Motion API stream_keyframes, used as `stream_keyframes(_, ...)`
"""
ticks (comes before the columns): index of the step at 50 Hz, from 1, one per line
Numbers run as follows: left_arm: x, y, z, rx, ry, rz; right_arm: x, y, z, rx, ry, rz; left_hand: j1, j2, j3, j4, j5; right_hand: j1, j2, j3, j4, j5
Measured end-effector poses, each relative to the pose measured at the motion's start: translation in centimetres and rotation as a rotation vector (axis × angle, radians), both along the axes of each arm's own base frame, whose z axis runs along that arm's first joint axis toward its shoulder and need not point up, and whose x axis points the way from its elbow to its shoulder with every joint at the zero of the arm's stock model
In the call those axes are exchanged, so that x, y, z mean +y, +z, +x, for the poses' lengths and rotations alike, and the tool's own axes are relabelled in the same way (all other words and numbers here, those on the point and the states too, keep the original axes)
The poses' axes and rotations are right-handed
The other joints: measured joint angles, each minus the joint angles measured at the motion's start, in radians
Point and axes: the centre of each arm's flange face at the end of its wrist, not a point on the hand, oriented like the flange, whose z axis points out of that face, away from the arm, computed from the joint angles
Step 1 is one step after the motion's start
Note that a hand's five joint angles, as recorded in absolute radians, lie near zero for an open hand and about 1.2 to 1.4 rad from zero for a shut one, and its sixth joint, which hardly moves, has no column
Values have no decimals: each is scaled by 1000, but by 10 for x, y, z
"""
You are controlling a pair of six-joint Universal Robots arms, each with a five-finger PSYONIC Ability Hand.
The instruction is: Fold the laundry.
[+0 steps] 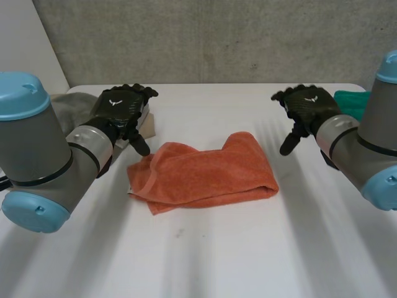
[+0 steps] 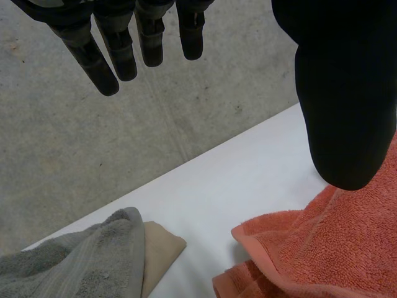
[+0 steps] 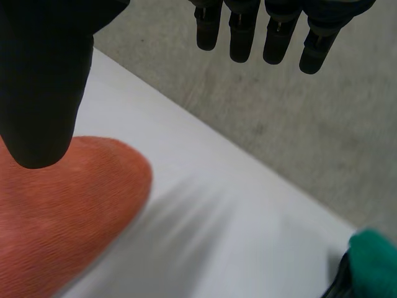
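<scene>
An orange towel (image 1: 201, 174) lies loosely folded in the middle of the white table (image 1: 205, 254), its near-left corner doubled over. My left hand (image 1: 124, 107) hovers above the table just left of the towel's far-left corner, fingers straight and empty; in its wrist view the thumb (image 2: 347, 99) hangs over the towel (image 2: 322, 248). My right hand (image 1: 305, 105) floats to the right of the towel's far-right corner, open and holding nothing, its thumb (image 3: 43, 81) above the towel's rounded fold (image 3: 62, 217).
A grey cloth (image 2: 74, 261) lies on a beige cloth (image 2: 161, 248) at the table's far left, behind my left hand. A green cloth (image 1: 351, 101) lies at the far right edge. A concrete wall (image 1: 205, 37) stands behind the table.
</scene>
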Motion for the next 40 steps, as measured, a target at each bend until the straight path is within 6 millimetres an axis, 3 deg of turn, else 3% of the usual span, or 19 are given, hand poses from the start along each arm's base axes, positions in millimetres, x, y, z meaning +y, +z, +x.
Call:
stream_keyframes(6, 0, 0, 1, -1, 1, 3, 12, -23, -11, -107, -74, 228, 0, 0, 0, 0, 0, 0, 0, 0, 0, 0)
stream_keyframes(12, 1, -3, -1, -4, -4, 9, 26, -63, -9, -150, -103, 384, 0, 0, 0, 0, 0, 1, 2, 3, 3, 1)
stream_keyframes(19, 2, -5, -3, -9, -9, 15, 25, -89, -1, -142, -78, 360, 0, 0, 0, 0, 0, 45, 61, 72, 69, 60)
stream_keyframes(26, 2, -6, -2, -9, -7, 15, 15, -114, 9, -111, -56, 270, 0, 0, 0, 0, 0, 232, 231, 252, 252, 235)
stream_keyframes(31, 2, -6, -2, -11, -8, 15, 10, -124, 11, -97, -81, 235, 0, 0, 0, 0, 0, 787, 869, 868, 860, 839)
stream_keyframes(37, 4, -8, -3, -14, -13, 18, 8, -125, 8, -93, -108, 218, 0, 0, 0, 0, 0, 842, 942, 978, 987, 934)
stream_keyframes(40, 5, -8, -3, -13, -14, 19, 9, -116, -3, -89, -144, 218, 0, 0, 0, 0, 0, 842, 942, 978, 989, 934)
